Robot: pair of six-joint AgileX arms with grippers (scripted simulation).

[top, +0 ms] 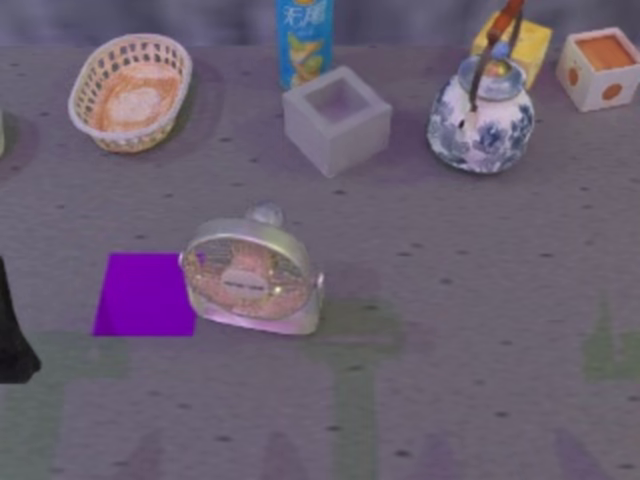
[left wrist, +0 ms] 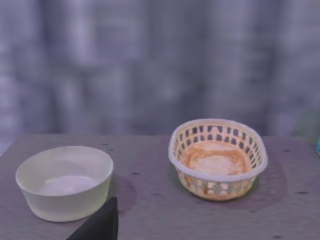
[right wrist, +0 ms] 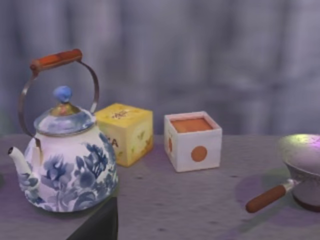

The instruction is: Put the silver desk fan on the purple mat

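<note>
The silver desk fan (top: 252,278) stands on the table left of centre, its wire grille and pinkish blades facing up toward the camera. Its left rim touches or just overlaps the right edge of the flat purple mat (top: 145,293). My left arm (top: 14,338) is a dark shape at the table's left edge, apart from the mat. A dark part of my left gripper (left wrist: 100,225) shows in its wrist view, holding nothing I can see. My right gripper (right wrist: 100,224) shows as a dark wedge beside the kettle; it is out of the top view.
Along the back stand a wicker basket (top: 130,90), a blue carton (top: 304,40), a pale grey cube box (top: 336,118), a blue-and-white kettle (top: 480,115), a yellow box (top: 520,40) and a white-orange cube (top: 600,68). A pale bowl (left wrist: 65,182) and a pan (right wrist: 300,170) sit at the sides.
</note>
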